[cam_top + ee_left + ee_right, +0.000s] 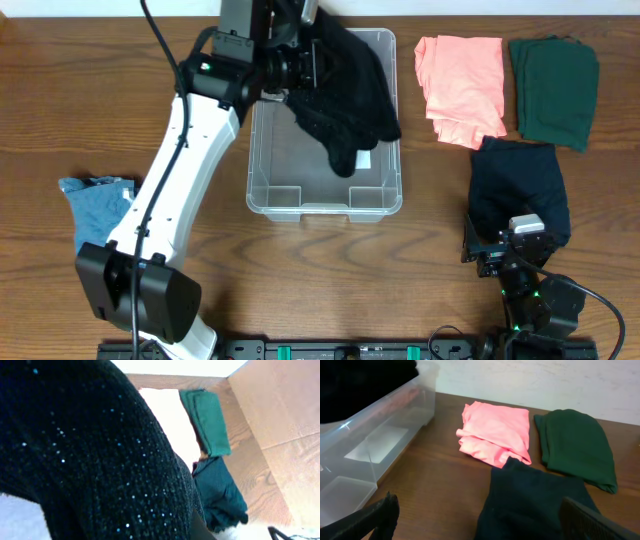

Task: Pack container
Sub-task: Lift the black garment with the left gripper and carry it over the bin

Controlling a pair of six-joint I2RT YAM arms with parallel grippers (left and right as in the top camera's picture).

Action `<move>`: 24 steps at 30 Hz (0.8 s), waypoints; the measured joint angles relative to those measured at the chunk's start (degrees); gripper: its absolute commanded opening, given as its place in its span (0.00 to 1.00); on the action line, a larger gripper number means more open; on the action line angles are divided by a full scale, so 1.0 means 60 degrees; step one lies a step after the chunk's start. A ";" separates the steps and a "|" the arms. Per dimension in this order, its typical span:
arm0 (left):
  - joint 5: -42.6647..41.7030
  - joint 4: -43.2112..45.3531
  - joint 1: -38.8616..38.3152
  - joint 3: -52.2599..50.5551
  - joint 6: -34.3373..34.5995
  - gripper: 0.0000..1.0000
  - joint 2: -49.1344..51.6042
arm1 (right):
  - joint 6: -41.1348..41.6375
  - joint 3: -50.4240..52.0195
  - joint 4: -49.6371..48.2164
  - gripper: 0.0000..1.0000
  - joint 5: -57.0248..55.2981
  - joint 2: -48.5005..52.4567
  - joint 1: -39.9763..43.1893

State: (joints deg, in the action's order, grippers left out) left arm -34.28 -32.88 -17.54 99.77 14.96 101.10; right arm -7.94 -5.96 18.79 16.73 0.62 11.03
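The clear container (262, 190) stands at the table's middle, and its wall shows at the left of the right wrist view (370, 460). My left gripper (305, 65) is over the middle of its far side, shut on a black sparkly garment (350, 95). The garment hangs in the air above the bin. This knit (90, 450) fills much of the left wrist view and hides the fingers. My right gripper (505, 240) rests near the front right, open (485, 520), above a dark navy folded garment (535, 500) and gripping nothing.
A pink folded garment (460, 85) and a dark green one (552, 78) lie at the back right, with the navy one (520, 185) in front of them. A blue denim garment (95, 205) lies at the left, partly under the left arm.
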 measured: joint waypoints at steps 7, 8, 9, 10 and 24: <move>0.0040 0.1453 -0.0113 0.0000 0.0535 0.06 0.0000 | 0.0000 0.0000 0.0000 0.99 0.0000 0.0000 0.0000; 0.0069 0.1439 -0.0113 0.0000 0.0550 0.06 0.0000 | 0.0000 0.0000 0.0000 0.99 0.0000 0.0000 0.0000; 0.0131 0.1341 -0.0113 0.0000 0.0572 0.06 0.0000 | 0.0000 0.0000 0.0000 0.99 0.0000 0.0000 0.0000; 0.0237 0.1166 -0.0117 0.0000 0.0586 0.06 0.0000 | 0.0000 0.0000 0.0000 0.99 0.0000 0.0000 0.0000; 0.0189 0.2328 -0.0106 -0.1107 0.1158 0.06 0.0619 | 0.0000 0.0000 0.0000 0.99 0.0000 0.0000 0.0000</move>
State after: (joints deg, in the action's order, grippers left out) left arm -33.15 -18.92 -18.17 93.12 21.91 104.81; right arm -7.94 -5.96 18.79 16.73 0.62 11.03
